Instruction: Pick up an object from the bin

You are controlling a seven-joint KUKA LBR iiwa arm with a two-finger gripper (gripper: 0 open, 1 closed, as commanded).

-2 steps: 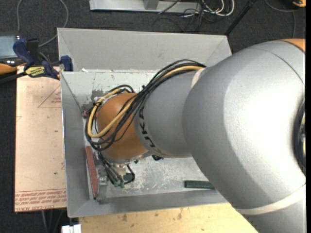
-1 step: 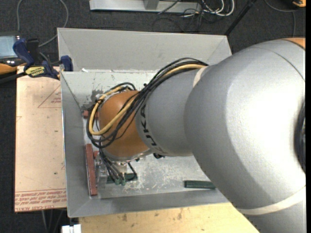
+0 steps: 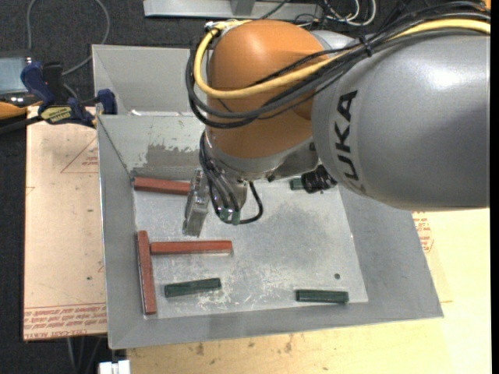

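My gripper (image 3: 210, 207) hangs below the orange cover over the bin's middle left. Its two fingers stand apart, one grey fingertip (image 3: 193, 215) to the left, and nothing shows between them. A red flat bar (image 3: 162, 185) lies just to the upper left of the fingers, its right end close to them. A second red bar (image 3: 191, 248) lies flat right below the fingertips. Whether the fingers touch the floor I cannot tell.
A third red bar (image 3: 146, 273) lies lengthwise along the left wall, meeting the second bar's left end. Two dark green bars lie near the front: one (image 3: 192, 287) left of centre, one (image 3: 321, 295) to the right. The arm covers the bin's back right.
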